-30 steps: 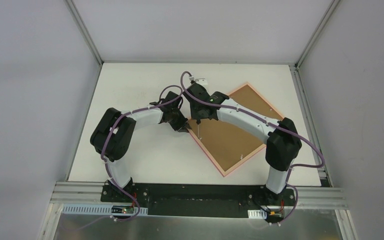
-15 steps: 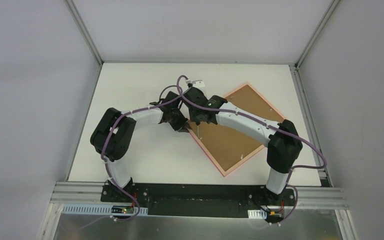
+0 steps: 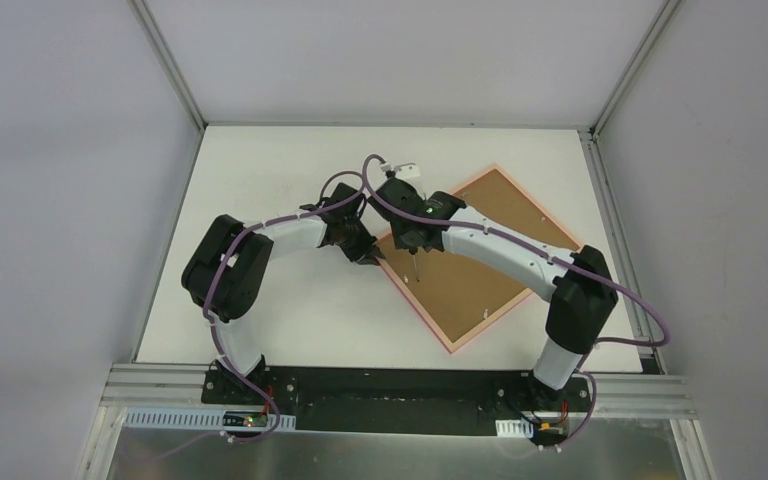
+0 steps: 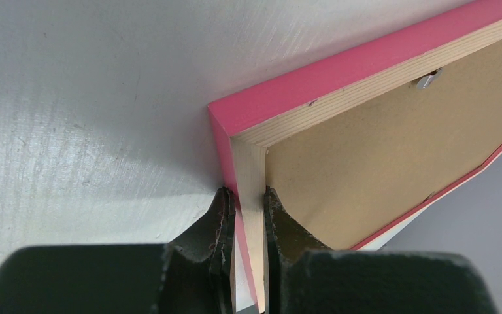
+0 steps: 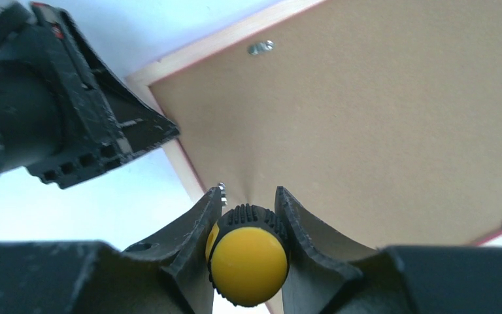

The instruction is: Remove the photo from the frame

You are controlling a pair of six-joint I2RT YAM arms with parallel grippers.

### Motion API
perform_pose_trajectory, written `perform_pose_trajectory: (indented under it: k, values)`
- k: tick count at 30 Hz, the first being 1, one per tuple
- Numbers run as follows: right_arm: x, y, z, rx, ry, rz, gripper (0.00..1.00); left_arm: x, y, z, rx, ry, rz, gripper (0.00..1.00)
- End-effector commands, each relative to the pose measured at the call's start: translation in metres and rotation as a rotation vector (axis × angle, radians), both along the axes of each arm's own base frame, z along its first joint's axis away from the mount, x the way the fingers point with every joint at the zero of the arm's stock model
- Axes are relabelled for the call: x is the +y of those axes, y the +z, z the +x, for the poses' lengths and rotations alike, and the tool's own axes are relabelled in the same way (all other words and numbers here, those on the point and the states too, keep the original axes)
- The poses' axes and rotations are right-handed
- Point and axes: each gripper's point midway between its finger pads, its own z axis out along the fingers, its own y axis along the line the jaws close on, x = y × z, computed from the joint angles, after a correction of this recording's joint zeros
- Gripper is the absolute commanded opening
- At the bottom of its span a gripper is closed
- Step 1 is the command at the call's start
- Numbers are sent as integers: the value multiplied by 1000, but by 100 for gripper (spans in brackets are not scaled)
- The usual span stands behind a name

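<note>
The pink frame (image 3: 415, 307) lies face down on the white table, turned like a diamond. Only the photo's brown board backing (image 3: 465, 285) shows; its printed side is hidden. My left gripper (image 3: 368, 256) is shut on the frame's left corner, one finger on each side of the wooden rail (image 4: 250, 199). My right gripper (image 3: 415, 245) is shut on a screwdriver (image 5: 247, 261) with a yellow-capped handle. It holds it point down over the backing (image 5: 379, 131) near the same corner, beside a small metal tab (image 5: 221, 188).
More small metal tabs (image 5: 260, 47) (image 4: 428, 80) sit along the inner edge of the frame and hold the backing. The two wrists are close together over the left corner. Grey walls and metal rails enclose the table (image 3: 260, 170).
My right gripper has moved a little to the right and nearer with the screwdriver, over the backing. The left gripper and the frame have stayed still.
</note>
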Motion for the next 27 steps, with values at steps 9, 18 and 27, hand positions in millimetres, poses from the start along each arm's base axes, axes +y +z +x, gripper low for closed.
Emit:
perform_pose_trajectory:
  k: [9,18,27]
  values:
    - [-14,37,-3,-30,-29,61,0,8,-15,-7,51,-23,38,0]
    - [-68,56,-18,14,-133,163,0,9,-4,5,0,-175,120,0]
    - [-159,66,-76,-21,-283,217,0,-5,49,14,-76,-224,53,54]
